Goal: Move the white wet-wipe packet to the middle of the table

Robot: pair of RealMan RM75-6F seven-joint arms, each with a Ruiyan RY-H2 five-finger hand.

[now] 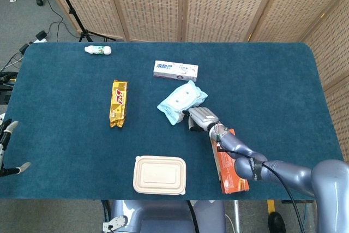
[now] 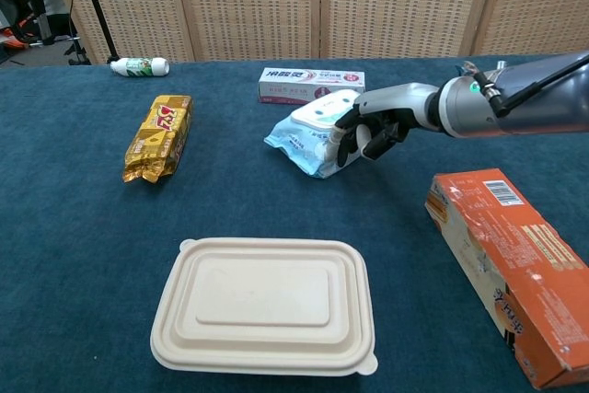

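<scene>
On table [image 1: 65, 135], right robot hand [image 2: 368, 131] touches wet-wipe packet [image 2: 304, 138].

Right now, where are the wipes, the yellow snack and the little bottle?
wipes [image 2: 299, 138]: chest view, on the packet's left part.
yellow snack [image 1: 118, 102]: head view, on the wrapper's middle.
bottle [image 1: 98, 50]: head view, on its body.

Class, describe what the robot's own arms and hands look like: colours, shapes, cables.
The right arm is a smooth, rounded silver-grey tube with a thin black cable along it. Its right hand has a silver back and black fingers. The left hand shows only slim pale and dark fingertips.
</scene>
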